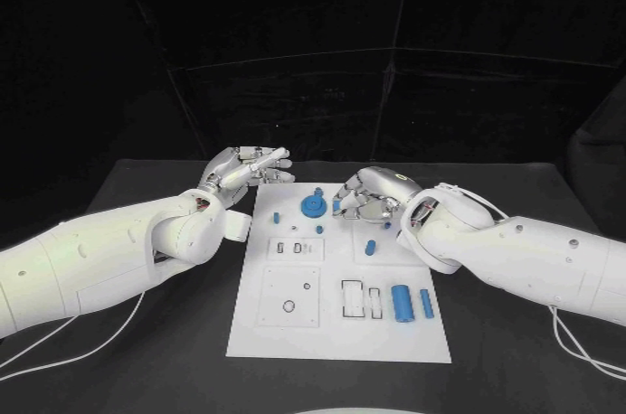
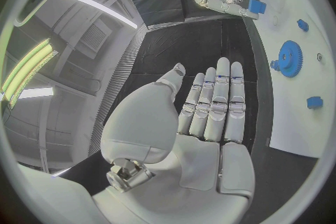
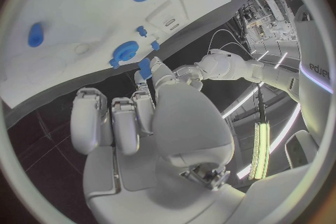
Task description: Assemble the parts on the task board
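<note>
Pinching a small blue part [image 2: 257, 7], the right hand [image 1: 365, 197] hovers over the task board [image 1: 333, 342].

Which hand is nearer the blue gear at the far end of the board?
The right hand. It hovers just beside the blue gear, pinching a small blue part. The left hand is open, off the task board near its far left corner.

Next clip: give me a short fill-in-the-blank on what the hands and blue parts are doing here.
1. The right hand pinches a small ____ part above the white task board.
2. The left hand, fingers apart, holds ____.
3. The blue gear sits at the board's ____ end, between the two hands.
4. Two blue cylinders lie near the board's ____ edge.

Missing words: blue; nothing; far; right
</note>
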